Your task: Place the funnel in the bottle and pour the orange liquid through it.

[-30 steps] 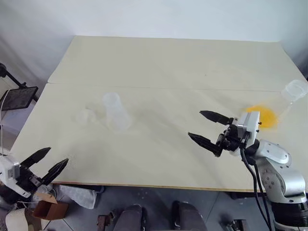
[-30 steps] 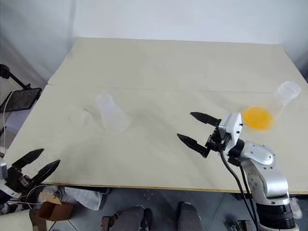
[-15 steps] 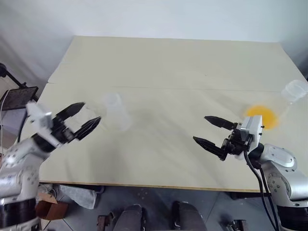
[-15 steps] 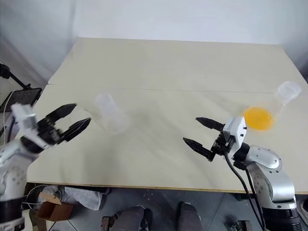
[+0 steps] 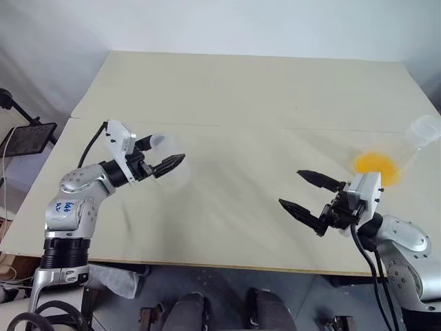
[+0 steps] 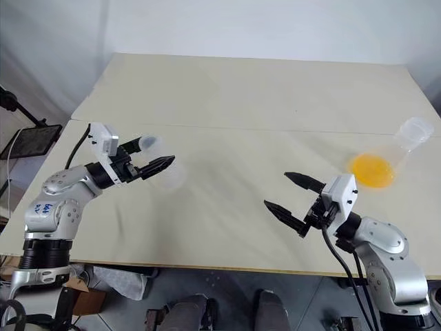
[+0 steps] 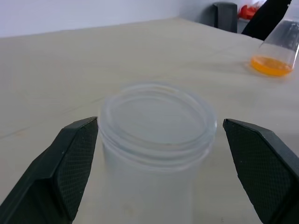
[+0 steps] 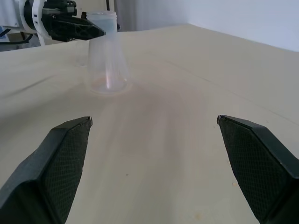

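The bottle (image 5: 172, 176) is clear and frosted and stands upright on the left part of the table. My left gripper (image 5: 172, 149) is open, and its two black fingers (image 7: 74, 158) flank the bottle's round mouth (image 7: 156, 116) with a gap on each side. The orange liquid (image 5: 375, 165) pools in a clear conical flask (image 5: 422, 131) near the table's right edge. My right gripper (image 5: 289, 187) hovers open and empty over the table, to the left of the flask and nearer the front edge. It faces the bottle (image 8: 106, 60). The funnel is hidden.
The pale table (image 5: 248, 89) has a seam running across its width, and its front edge runs nearer to me than my right gripper. A dark tablet on a stand (image 5: 27, 138) sits off the table's left side.
My left arm has swung up from below the table's front-left corner and to the right, so its open fingers now flank the bottle's mouth. My right gripper drew back slightly, still open.
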Motion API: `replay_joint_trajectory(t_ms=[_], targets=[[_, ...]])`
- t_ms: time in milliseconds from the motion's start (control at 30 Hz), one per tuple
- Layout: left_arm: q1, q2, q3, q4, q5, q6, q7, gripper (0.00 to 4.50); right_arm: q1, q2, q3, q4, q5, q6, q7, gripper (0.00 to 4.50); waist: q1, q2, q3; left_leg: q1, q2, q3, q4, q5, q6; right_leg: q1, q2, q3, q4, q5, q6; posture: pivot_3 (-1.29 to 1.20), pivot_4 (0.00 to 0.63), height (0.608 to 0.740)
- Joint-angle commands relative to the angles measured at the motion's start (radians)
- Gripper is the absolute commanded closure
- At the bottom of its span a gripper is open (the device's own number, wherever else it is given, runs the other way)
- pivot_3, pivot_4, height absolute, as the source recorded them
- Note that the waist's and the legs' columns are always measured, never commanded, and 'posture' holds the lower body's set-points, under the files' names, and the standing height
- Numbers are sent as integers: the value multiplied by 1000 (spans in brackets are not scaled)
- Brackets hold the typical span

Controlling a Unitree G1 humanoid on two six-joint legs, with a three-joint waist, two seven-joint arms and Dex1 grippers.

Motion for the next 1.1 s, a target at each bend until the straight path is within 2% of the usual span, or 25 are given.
replay_joint_trajectory(t_ms=[33,200,233,500,667,800,933,1100], targets=[[0,27,-8,-9,21,-14,-44,629,12,7,-30,-44,5,-22,-16,0,1,0,0,0,0,0,0,0,0,0,0,0,0,0,0,0,150,740],[-36,8,-1,14,10,-2,-58,2079,31,13,-39,-54,-1,-36,-37,0,3,0,0,0,0,0,1,0,0,0,0,0,0,0,0,0,150,740],[-51,-1,-6,17,7,-2,-63,2171,40,14,-41,-58,-2,-38,-39,0,5,0,0,0,0,0,2,0,0,0,0,0,0,0,0,0,150,740],[-213,-106,-128,81,38,-19,-148,2171,177,17,-136,-106,-4,-53,-82,0,15,-1,0,-2,-2,-2,4,0,1,1,0,-1,0,1,1,0,150,740],[-396,-240,-212,329,137,-167,-187,2171,286,33,-211,-149,-13,-57,-118,0,23,-1,1,-2,-2,1,5,1,2,2,0,0,0,1,1,0,150,740],[-541,-398,-264,604,232,-350,-189,2171,412,82,-267,-225,-14,-72,-159,0,37,-2,1,-2,-2,2,4,1,2,1,0,-1,-1,1,2,0,150,740],[-581,-457,-271,713,274,-429,-205,2171,453,115,-266,-275,-26,-78,-201,0,22,-2,1,-2,-3,6,2,1,3,1,0,0,-3,2,3,0,150,740],[-599,-479,-269,780,303,-452,-209,2171,487,142,-261,-311,-39,-86,-232,0,13,-2,1,-1,-1,7,1,1,3,-1,1,1,-2,2,3,0,150,740]])
